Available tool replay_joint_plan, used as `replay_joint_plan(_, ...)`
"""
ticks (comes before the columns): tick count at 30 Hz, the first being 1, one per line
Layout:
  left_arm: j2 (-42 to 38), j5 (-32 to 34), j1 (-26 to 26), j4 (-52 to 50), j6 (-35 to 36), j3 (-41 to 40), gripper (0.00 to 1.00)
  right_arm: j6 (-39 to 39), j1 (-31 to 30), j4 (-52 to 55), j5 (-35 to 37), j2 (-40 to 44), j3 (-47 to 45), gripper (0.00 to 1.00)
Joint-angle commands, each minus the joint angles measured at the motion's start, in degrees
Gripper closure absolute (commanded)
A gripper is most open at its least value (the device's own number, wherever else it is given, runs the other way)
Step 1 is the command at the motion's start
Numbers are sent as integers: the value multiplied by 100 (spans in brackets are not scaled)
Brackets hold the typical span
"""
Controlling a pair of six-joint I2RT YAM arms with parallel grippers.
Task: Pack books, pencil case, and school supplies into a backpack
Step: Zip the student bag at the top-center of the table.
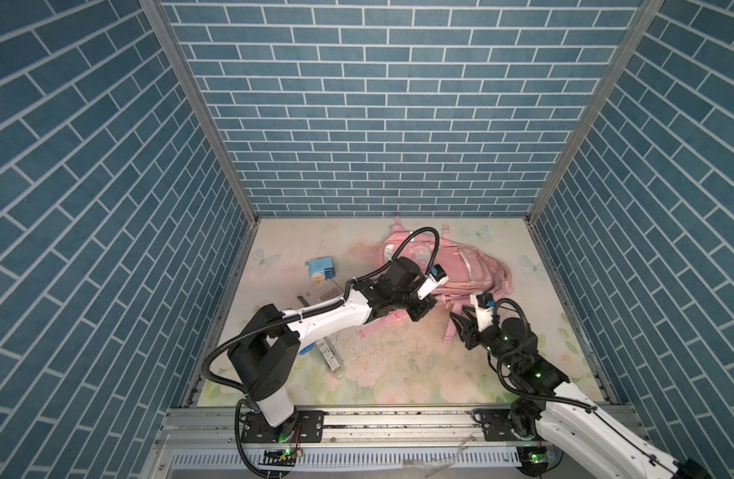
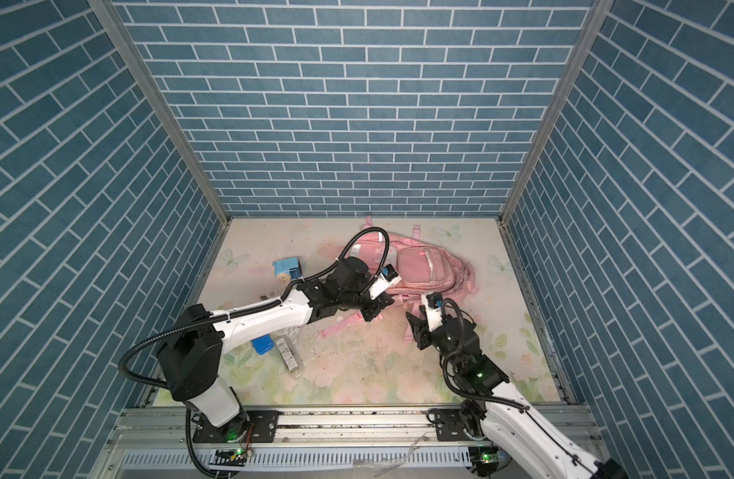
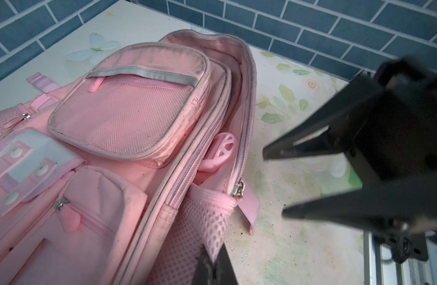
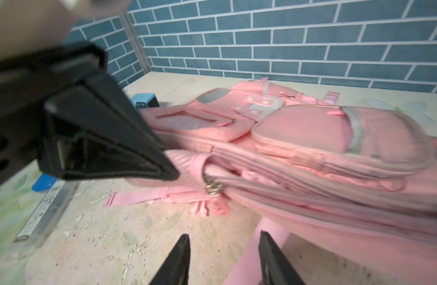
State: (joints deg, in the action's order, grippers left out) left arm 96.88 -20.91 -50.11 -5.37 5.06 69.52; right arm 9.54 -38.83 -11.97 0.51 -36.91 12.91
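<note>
Right gripper [image 4: 223, 246] is hanging open, empty, low beside the backpack [image 4: 311, 128], which is lying flat, pockets up, toward the table's [image 4: 138, 246] far right. Left gripper [image 3: 213, 264] is sitting closed against its mesh side pocket [image 3: 200, 222]; can't tell if it's pinching fabric. Risk: a loose strap [image 4: 247, 261] is lying between the right jaws, zipper pull [image 4: 212, 187] just beyond. Closing now would be grabbing webbing and dragging the backpack.
</note>
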Motion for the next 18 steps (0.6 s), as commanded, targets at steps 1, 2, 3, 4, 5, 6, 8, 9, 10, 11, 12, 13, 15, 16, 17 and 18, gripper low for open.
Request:
replay_joint_plan(1,-3,-387,0,256,-88,364,100,-633,-554,-896,1248,-346,0,52)
replay_joint_plan(2,5,-388,4,252,-90,390,100,-659,-668,-1056,1441,-432,-35,52)
replay_joint_plan(3,0,-395,1,245,-88,415,100,-652,-763,-1191,1706,-493,-87,53)
replay_joint_plan(4,-2,-397,8,238,-93,439,100,-644,-813,-1255,1896,-532,-106,53)
replay_joint_plan(5,-5,-403,5,240,-101,482,100,-659,-851,-1303,2023,-558,-128,53)
replay_joint_plan(6,-22,-405,-1,247,-116,500,100,-655,-890,-1380,2166,-584,-162,53)
replay_joint_plan(8,-39,-399,-6,273,-152,542,100,-701,-935,-1530,2376,-571,-267,53)
replay_joint_plan(9,-53,-397,-3,275,-178,572,100,-748,-965,-1626,2433,-542,-320,53)
replay_joint_plan(10,-53,-388,-7,286,-203,589,100,-828,-985,-1710,2432,-500,-377,53)
replay_joint_plan(11,-61,-387,-4,298,-245,598,100,-885,-1001,-1834,2441,-449,-464,53)
replay_joint_plan(12,-71,-405,-12,326,-264,588,100,-926,-1003,-1942,2481,-432,-531,53)
replay_joint_plan(13,-81,-398,-23,348,-281,591,100,-943,-1004,-1958,2527,-429,-552,53)
replay_joint_plan(15,-115,-449,-36,436,-304,528,100,-998,-1018,-1952,2522,-457,-553,53)
replay_joint_plan(16,-120,-454,-44,457,-312,500,100,-1024,-1028,-2014,2473,-467,-574,53)
replay_joint_plan(17,-112,-465,-54,470,-320,476,100,-1086,-1059,-2193,2401,-482,-634,53)
replay_joint_plan(18,-106,-479,-58,474,-343,467,100,-1152,-1098,-2351,2437,-521,-672,53)
